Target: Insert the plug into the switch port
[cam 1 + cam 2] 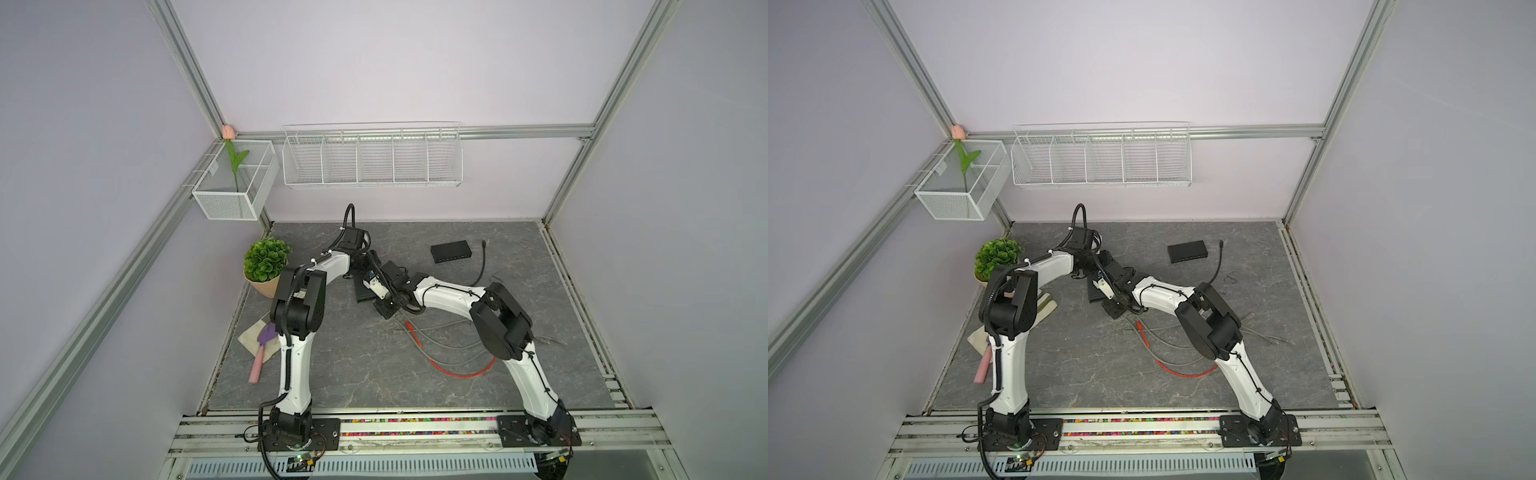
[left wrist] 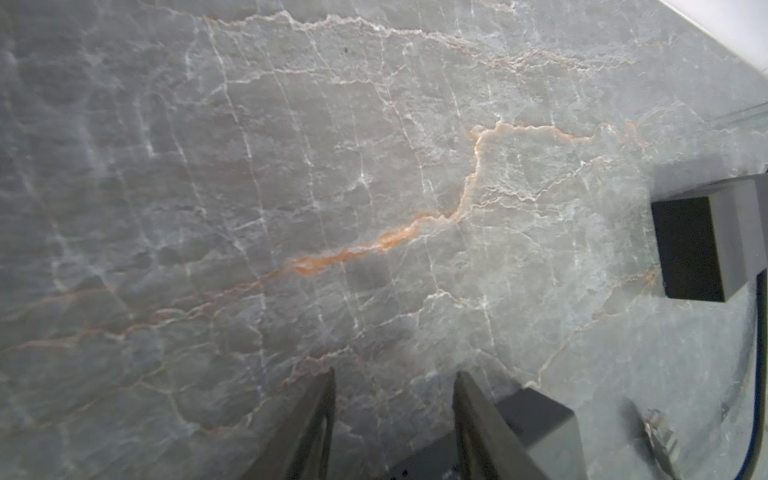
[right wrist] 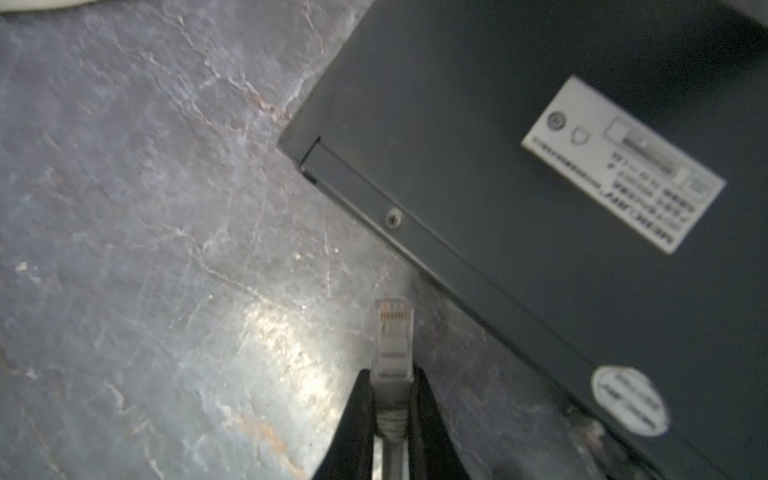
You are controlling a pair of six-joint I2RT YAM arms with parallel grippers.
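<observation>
With your right fingers (image 3: 357, 415) clamped on the plug (image 3: 392, 345), just beside the switch (image 3: 519, 166), turn it square to a port before you push; the left fingers (image 2: 316, 419) stand apart.

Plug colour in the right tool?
Plug is translucent, pale grey; best in the right wrist view.

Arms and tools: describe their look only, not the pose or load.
Both the left arm and right arm have white tapered shells, black joints and black base plates. Black cables run along them, fastened with white or black ties. The left tool and right tool have dark, narrow, tapering fingers.
</observation>
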